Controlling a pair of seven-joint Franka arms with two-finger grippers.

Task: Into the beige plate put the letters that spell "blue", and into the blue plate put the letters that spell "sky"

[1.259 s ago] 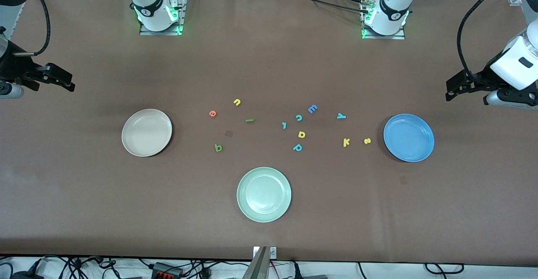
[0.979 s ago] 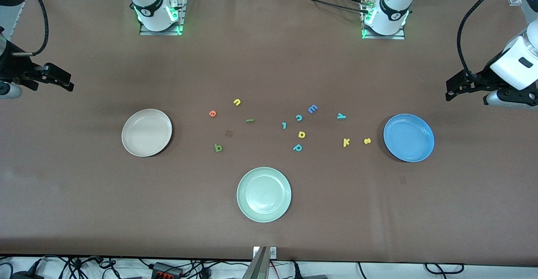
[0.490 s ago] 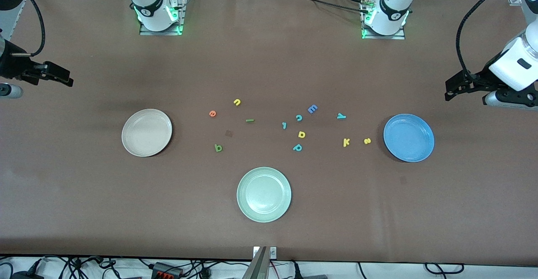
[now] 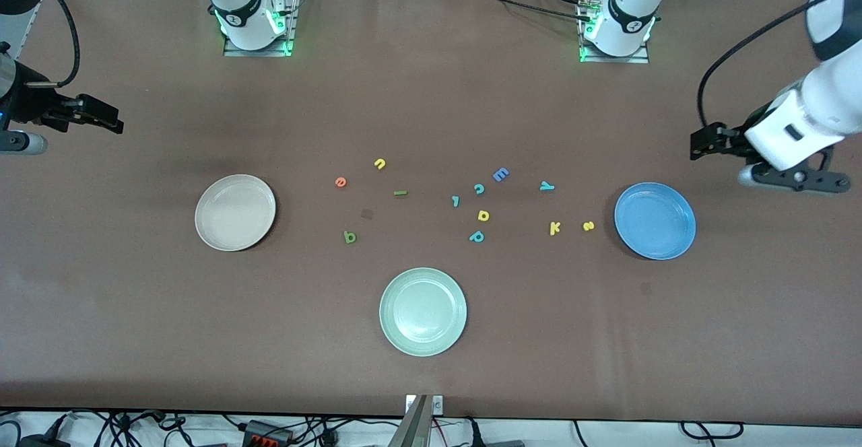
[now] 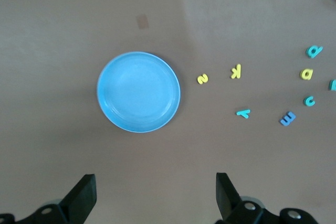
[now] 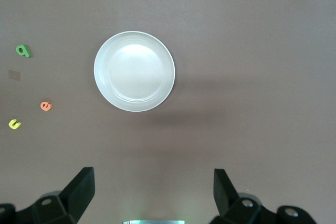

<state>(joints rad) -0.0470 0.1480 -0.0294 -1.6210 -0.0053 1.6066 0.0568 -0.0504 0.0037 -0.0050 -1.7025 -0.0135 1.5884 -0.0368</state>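
The beige plate (image 4: 235, 212) (image 6: 134, 71) lies toward the right arm's end, the blue plate (image 4: 654, 220) (image 5: 138, 92) toward the left arm's end. Between them lie the orange e (image 4: 341, 182), yellow u (image 4: 380, 163), green l (image 4: 400, 193) and green b (image 4: 349, 236). Closer to the blue plate are the teal y (image 4: 547, 186), yellow k (image 4: 554, 227) and yellow s (image 4: 588, 226). My left gripper (image 4: 700, 145) (image 5: 156, 192) hangs open and empty over bare table beside the blue plate. My right gripper (image 4: 111, 124) (image 6: 152, 187) is open and empty over the table's end near the beige plate.
A pale green plate (image 4: 423, 311) sits nearer the front camera, midway along the table. A blue E (image 4: 500, 174), teal c (image 4: 479, 188), a small teal letter (image 4: 455, 200), a yellow looped letter (image 4: 483, 215) and a teal p (image 4: 477, 236) lie among the letters.
The left arm has swung in over the table toward the blue plate. The right gripper has shifted slightly. Letters and plates have not moved.
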